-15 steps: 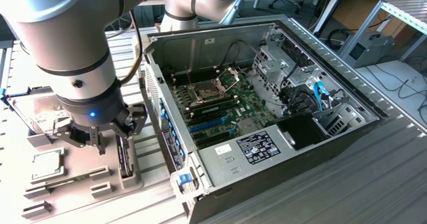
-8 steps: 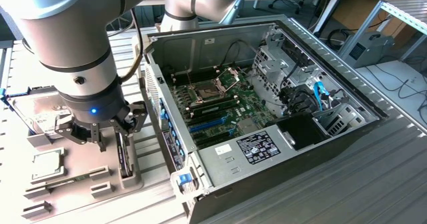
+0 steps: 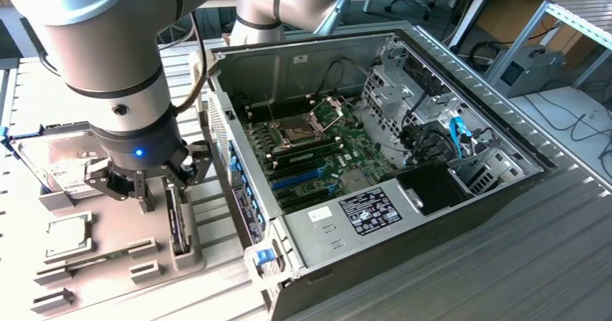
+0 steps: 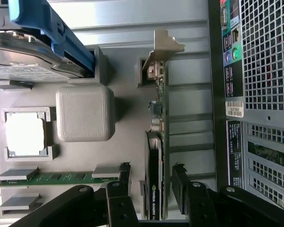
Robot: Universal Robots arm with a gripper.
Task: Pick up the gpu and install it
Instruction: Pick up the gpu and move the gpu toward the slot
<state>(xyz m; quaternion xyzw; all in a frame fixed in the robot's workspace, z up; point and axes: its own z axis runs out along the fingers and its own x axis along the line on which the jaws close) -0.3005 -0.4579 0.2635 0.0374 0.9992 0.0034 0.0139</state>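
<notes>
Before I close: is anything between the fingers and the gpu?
No. The wrist view shows the fingers of the gripper straddling the gpu, only bare gaps either side.

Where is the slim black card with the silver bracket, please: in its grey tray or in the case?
In the tray: the card stands on edge there, the open gripper straddling it.

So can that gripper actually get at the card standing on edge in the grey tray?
Probably yes: the gripper is right at the gpu, its open fingers either side of the card without touching, and nothing sits between them.
</notes>
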